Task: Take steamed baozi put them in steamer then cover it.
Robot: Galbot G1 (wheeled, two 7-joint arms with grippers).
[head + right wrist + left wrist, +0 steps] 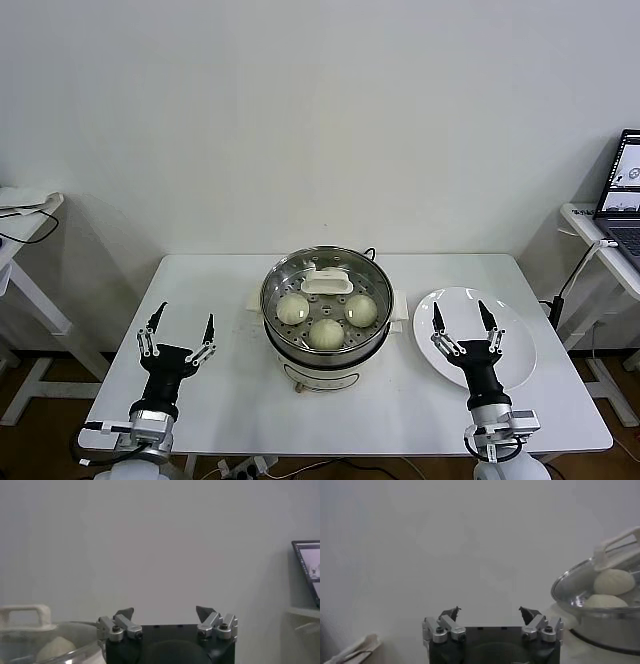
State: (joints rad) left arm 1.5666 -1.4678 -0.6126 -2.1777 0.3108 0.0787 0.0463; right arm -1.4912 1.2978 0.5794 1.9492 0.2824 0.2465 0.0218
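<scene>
The steamer point(325, 352) stands mid-table, a shiny steel pot on a white base. A glass lid with a white handle point(326, 283) lies on top of it. Through the glass I see three cream-white baozi point(293, 308) point(326, 333) point(361, 310); anything under the handle is hidden. My left gripper point(185, 313) is open and empty, left of the pot, fingers pointing forward. My right gripper point(458, 306) is open and empty over the bare white plate point(515, 345). The left wrist view shows the left gripper point(489, 610) with baozi point(614, 581) off to one side. The right gripper point(165, 610) faces the wall.
The white table point(230, 280) ends close in front of both arms. A side table with a laptop point(625, 190) stands at the far right, and another small table point(25, 205) at the far left. A black cord runs behind the pot.
</scene>
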